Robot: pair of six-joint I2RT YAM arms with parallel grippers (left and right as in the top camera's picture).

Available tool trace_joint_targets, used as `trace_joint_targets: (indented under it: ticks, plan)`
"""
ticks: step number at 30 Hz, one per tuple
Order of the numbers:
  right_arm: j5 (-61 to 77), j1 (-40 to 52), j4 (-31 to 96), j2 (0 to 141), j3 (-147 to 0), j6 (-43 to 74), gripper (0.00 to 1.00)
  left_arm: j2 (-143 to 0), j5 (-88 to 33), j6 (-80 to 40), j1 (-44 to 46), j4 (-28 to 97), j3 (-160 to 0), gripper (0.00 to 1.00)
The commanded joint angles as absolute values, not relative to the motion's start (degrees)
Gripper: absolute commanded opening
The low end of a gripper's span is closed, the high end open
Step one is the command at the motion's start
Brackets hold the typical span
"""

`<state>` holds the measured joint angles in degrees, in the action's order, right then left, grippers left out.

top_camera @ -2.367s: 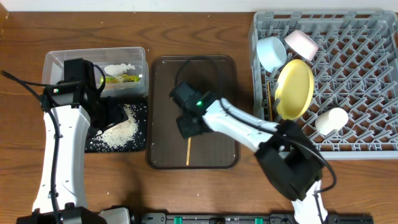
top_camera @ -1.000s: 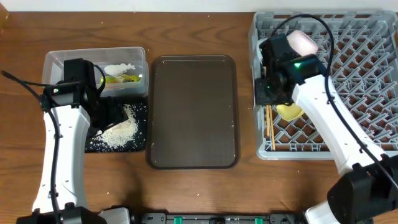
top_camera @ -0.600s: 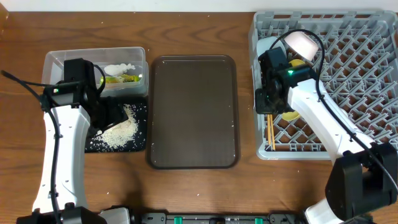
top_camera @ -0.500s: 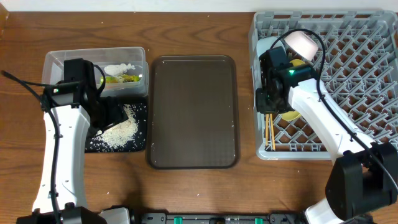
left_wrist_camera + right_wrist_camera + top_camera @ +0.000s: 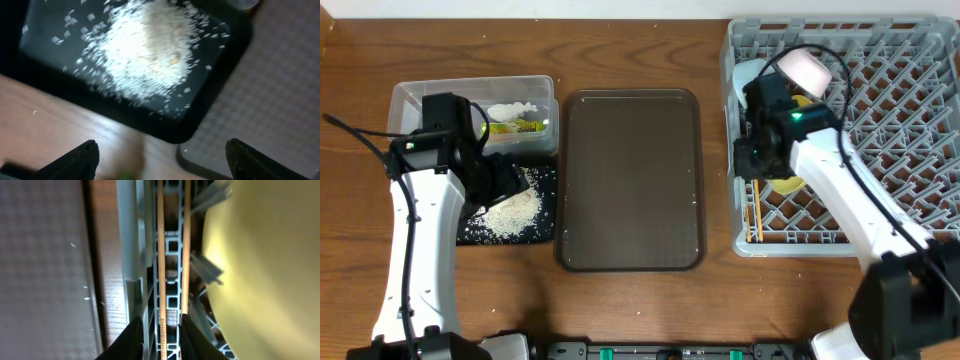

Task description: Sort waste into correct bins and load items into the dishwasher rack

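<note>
My left gripper [image 5: 505,185] [image 5: 162,162] is open and empty, over the black tray [image 5: 545,225] [image 5: 215,85], which holds a pile of rice [image 5: 512,208] [image 5: 145,47]. The clear tub [image 5: 420,100] holds the white tissue [image 5: 515,108] and the snack wrapper [image 5: 517,127]. My right gripper [image 5: 752,170] [image 5: 161,340] is over the left edge of the grey rack [image 5: 880,110] [image 5: 127,240]. Its jaws stand slightly apart astride one of the two chopsticks [image 5: 755,212] [image 5: 161,255] lying in the rack, beside the yellow plate [image 5: 785,184] [image 5: 265,270]. The blue bowl [image 5: 748,70] and pink bowl [image 5: 808,68] stand at the rack's back. The cup is hidden.
The dark brown serving tray [image 5: 630,180] [image 5: 40,255] [image 5: 280,100] lies between the bins and the rack, with a few stray grains on it. My right arm crosses the rack's front part. The wooden table [image 5: 620,300] runs along the front.
My right gripper went from a chopstick on the brown tray to the rack's left edge, where both chopsticks now lie. It has since edged slightly right. The left arm has barely moved.
</note>
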<state>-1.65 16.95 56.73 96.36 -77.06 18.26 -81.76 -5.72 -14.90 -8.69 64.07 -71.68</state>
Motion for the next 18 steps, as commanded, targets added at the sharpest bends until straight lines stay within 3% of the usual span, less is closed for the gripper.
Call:
trace_joint_targets:
  ticks: [1, 4, 9, 11, 18]
  plan:
    - [2.1, 14.5, 55.5, 90.7, -77.1, 16.7, 0.29, -81.4, -9.7, -10.2, -6.2, 63.1, -71.5, 0.84]
    - [10.3, 13.1, 55.8, 89.1, -77.1, 7.6, 0.30, -81.4, -9.7, -7.2, -3.0, 62.7, -71.5, 0.86]
    - [11.4, 12.2, 59.4, 88.6, -77.1, 7.0, 0.56, -81.4, -9.4, -4.3, 1.9, 67.8, -71.5, 0.87]
    - [11.4, 12.2, 60.8, 88.3, -77.1, 8.5, 0.61, -81.4, -9.4, -4.3, 2.3, 70.3, -71.4, 0.87]
    - [8.4, 13.2, 60.9, 81.7, -72.6, 11.8, 0.66, -74.9, -9.4, -4.3, 2.3, 70.6, -66.2, 0.88]
